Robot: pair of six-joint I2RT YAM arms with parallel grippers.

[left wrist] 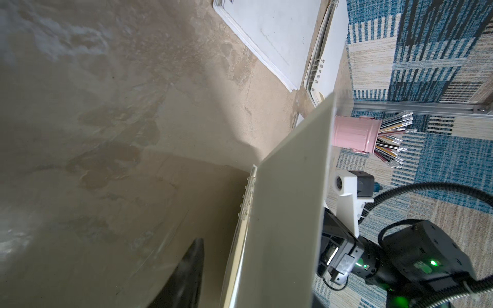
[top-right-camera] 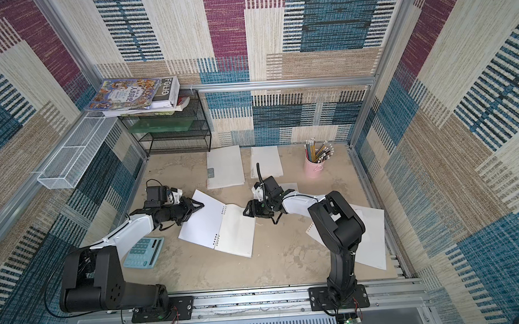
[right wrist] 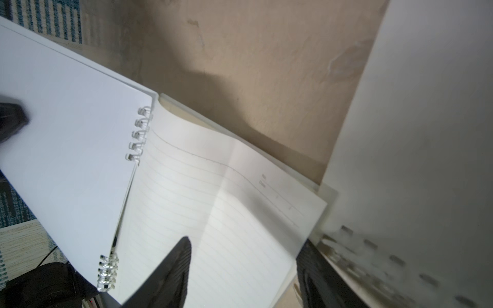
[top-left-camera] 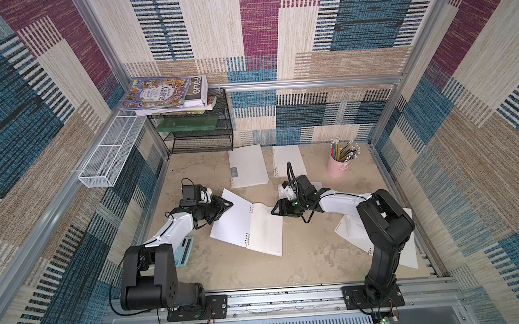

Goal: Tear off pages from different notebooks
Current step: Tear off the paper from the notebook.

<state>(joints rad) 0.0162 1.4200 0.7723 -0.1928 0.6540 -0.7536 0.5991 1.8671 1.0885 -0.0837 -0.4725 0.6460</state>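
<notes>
Along the left wall a white mesh basket (top-left-camera: 109,156) is mounted. Beside it a black mesh shelf (top-left-camera: 198,135) is topped with illustrated books (top-left-camera: 161,93). A light-blue calculator (top-right-camera: 144,251) is seen on the bench (top-left-camera: 285,265), partly under the left arm. The left end effector (top-left-camera: 225,205) is part open at the far left corner of the open notebook (top-left-camera: 248,225) — one finger (right wrist: 10,120) is seen on top of the turned-back cover. This notebook is laid mid-bench, lined page up. At the back edge a labelled notebook (top-left-camera: 248,166) and a second closed notebook (top-left-camera: 288,161) are laid side by side. The right end effector (top-left-camera: 274,211) is placed at the far right corner of the lined page, jaws set apart, nothing gripped. In the right wrist view a loose page (right wrist: 413,133) with a row of holes is shown, blurred, beside one finger — contact cannot be told. A pink cup (top-left-camera: 337,166) of pencils is stood at the back right. A fourth notebook (top-left-camera: 351,233) is partly hidden under the right arm.
</notes>
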